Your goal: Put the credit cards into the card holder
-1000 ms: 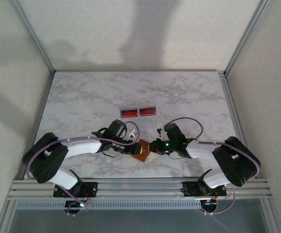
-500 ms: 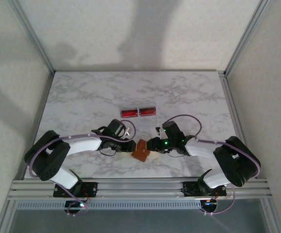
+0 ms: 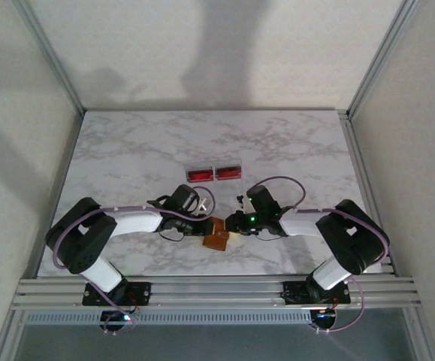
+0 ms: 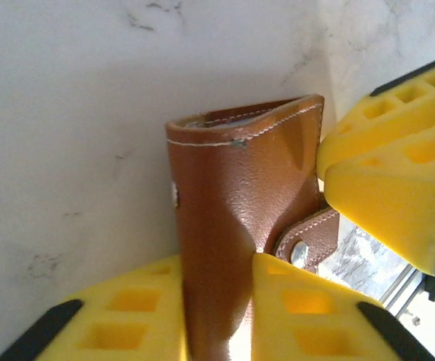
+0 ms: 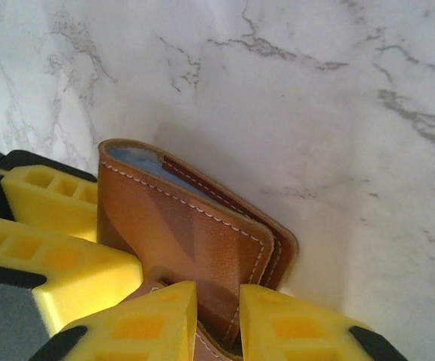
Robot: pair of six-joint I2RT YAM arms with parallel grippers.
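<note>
Pinching the card holder (image 4: 240, 203) with the left gripper (image 4: 215, 301), closed down narrow, one yellow finger pressing on each side of the brown leather. Pinching the same card holder from the other side with the right gripper (image 5: 217, 308), also narrow, squeezing one edge between its two yellow fingers. Meeting nose to nose at the front middle of the worktop (image 3: 127, 150), with the card holder held between them. Staying folded over, with the snap tab (image 4: 307, 233) sitting just beside the right gripper's fingers. Showing a thin strip of pale blue card (image 5: 143, 162) tucked inside the fold. Lying farther back, well apart from both grippers: two red cards (image 3: 198, 175), side by side on the white marble.
</note>
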